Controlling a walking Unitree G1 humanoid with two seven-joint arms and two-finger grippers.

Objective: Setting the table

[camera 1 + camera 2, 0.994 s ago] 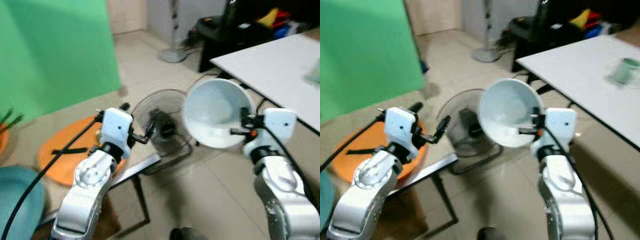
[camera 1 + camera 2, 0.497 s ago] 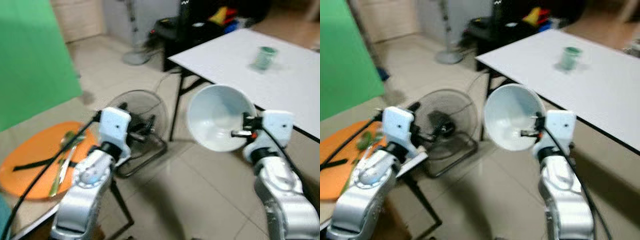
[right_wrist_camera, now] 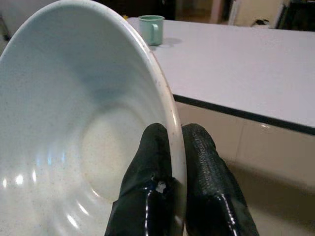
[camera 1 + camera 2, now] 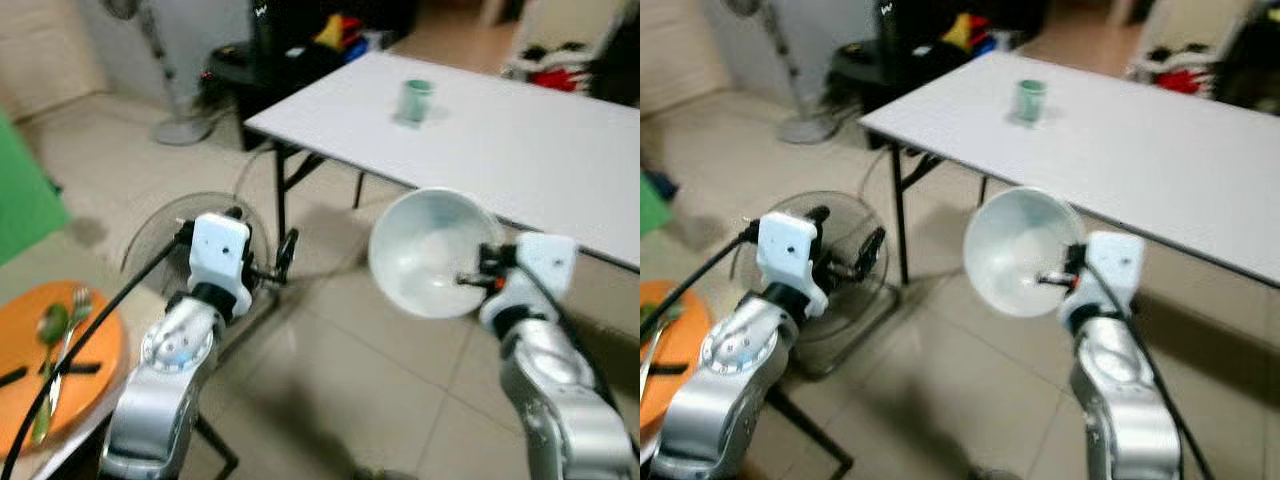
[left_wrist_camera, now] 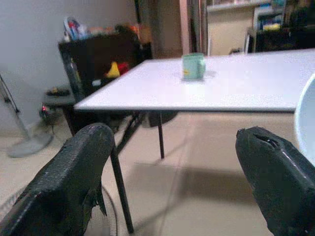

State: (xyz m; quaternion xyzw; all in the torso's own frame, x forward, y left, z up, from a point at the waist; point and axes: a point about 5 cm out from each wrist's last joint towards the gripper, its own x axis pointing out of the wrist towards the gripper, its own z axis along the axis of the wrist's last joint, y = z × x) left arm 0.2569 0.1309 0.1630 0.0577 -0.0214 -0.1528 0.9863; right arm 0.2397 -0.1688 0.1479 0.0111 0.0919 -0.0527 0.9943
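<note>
Glossy speckled round bowl (image 3: 74, 132) pinched by R gripper (image 3: 176, 147).

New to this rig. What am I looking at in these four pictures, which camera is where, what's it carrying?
It is a humanoid robot with two silver arms, each ending in two long black fingers. The two wide pictures come from a stereo camera on its head, looking down and forward. The other two come from cameras on the wrists, looking along the fingers.

The right gripper pinches the rim of a large white bowl, tilted on its side above the tiled floor. The left gripper is open and holds nothing.

Ahead stands a white rectangular table with a small green mug on it. A floor fan sits on the floor near the left arm. At the robot's far left, green cutlery lies on a round orange surface.
</note>
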